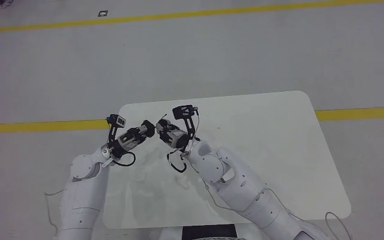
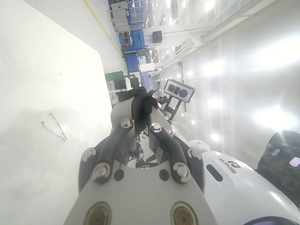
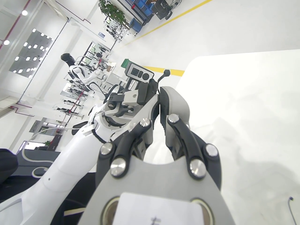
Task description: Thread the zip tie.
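Note:
A thin black zip tie (image 3: 166, 73) sticks out past the tips of my right gripper (image 3: 159, 94), which is shut on its strap; the small square head is at the free end. In the top view the zip tie (image 1: 163, 117) shows as a fine line rising where the two grippers meet above the table's back left part. My left gripper (image 2: 141, 101) is shut, its black pads pressed together and tip to tip with the right gripper (image 1: 161, 126). What lies between the left pads is hidden. The left gripper (image 1: 147, 128) comes in from the left.
Two spare black zip ties (image 2: 55, 127) lie flat on the white table (image 1: 270, 150) below the grippers, and another zip tie (image 3: 290, 202) lies nearer the robot. The table's rounded left corner and back edge are close by. Its right half is bare.

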Controlling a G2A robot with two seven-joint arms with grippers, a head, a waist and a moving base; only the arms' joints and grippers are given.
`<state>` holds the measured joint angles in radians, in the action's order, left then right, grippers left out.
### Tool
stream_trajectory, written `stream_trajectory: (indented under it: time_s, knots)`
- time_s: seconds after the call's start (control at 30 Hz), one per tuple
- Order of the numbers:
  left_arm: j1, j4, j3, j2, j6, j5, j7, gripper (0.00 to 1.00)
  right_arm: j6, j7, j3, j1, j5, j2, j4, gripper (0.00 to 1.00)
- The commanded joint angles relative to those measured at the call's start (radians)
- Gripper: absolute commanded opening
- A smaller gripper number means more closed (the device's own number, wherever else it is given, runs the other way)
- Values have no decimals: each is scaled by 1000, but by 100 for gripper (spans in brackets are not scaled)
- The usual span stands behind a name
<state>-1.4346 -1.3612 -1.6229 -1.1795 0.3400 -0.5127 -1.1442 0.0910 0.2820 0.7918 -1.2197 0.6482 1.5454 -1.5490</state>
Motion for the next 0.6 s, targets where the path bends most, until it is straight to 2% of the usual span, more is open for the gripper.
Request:
stream_trajectory:
  time_s: [0.0, 0.57]
  knots:
    - [0, 0, 0, 0, 0, 0, 0, 0, 5, -10, 3, -5, 0, 0, -4, 0]
    - [0, 0, 0, 0, 0, 0, 0, 0, 13, -2, 5, -24, 16, 1, -17, 0]
